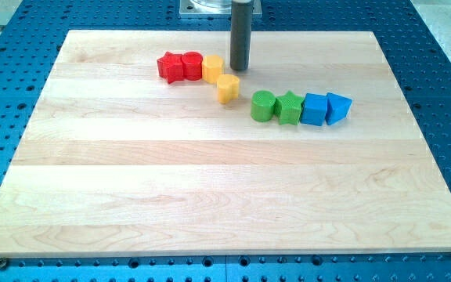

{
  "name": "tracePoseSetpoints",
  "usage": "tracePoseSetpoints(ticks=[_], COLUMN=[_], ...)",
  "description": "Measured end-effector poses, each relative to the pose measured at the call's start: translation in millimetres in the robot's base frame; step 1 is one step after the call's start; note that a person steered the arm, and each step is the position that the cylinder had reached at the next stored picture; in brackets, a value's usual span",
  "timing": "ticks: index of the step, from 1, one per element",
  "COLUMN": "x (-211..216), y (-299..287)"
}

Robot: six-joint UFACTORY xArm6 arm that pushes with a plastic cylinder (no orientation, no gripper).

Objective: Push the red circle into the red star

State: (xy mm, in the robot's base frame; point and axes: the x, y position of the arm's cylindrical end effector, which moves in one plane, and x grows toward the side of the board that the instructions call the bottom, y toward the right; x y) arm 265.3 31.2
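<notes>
Wooden surface (210,196) sits on a blue perforated base (445,94), filling most of the view. No jaws on this arm, only a dark rod, so nothing spread or pinching; my tip (239,69) rests on the surface near the view's top.

Landmark: my tip. Blocks all lie in the upper part of the surface.

Blue square (314,109) and blue triangle-like block (337,107), touching each other, well to the view's right of and below my tip. Green star (289,107) and green circle (263,106) just left of those, in the same row, touching, below-right of my tip.

Yellow block (213,68) just left of my tip, touching or nearly so; cannot tell its shape. Yellow heart (227,88) just below my tip, slightly left.

Red circle (192,64) left of my tip, beyond the yellow block, touching it. Red star (171,67) farthest left, pressed against the red circle.
</notes>
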Motion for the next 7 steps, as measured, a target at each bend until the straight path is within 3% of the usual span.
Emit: tracePoseSetpoints(ticks=[1, 3, 5, 7], x=[-28, -29, 53, 62], y=[-8, -65, -81, -74])
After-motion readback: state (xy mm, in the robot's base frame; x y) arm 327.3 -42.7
